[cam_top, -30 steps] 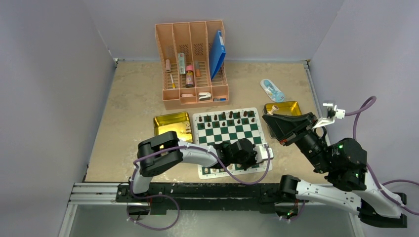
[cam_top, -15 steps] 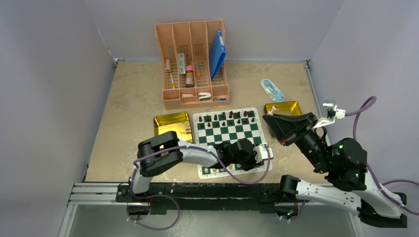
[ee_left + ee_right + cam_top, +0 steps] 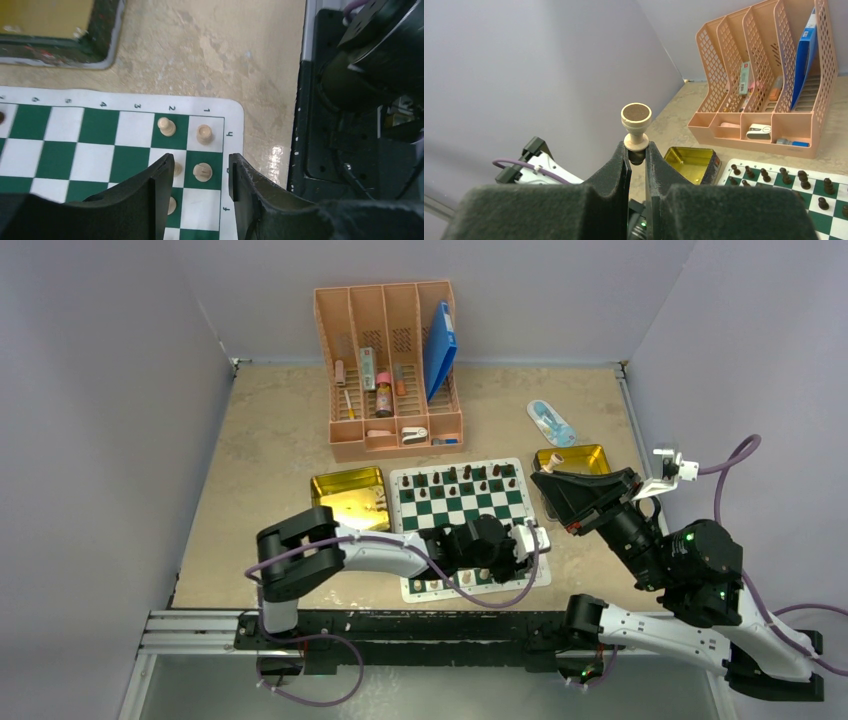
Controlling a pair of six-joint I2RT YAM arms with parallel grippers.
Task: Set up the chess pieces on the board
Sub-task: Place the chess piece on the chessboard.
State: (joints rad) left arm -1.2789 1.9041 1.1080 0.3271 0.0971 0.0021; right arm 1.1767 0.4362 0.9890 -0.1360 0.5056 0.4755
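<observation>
Your dark chess pieces (image 3: 465, 478) stand along the far rows of the board (image 3: 455, 512). The pale ones look only partly set, with a few standing at the corner just below your left gripper (image 3: 199, 162). One pale piece (image 3: 636, 127) is pinched base-up in your right gripper (image 3: 637, 154), raised beside the board. The left gripper hangs low over that corner, jaws parted, gripping nothing.

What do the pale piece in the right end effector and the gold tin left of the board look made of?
Pale tan chess piece, clamped in the right end effector: probably bare turned wood, matte, with a darker disc on its base. Gold rectangular tin: likely thin metal, glossy, mirroring light.
</observation>
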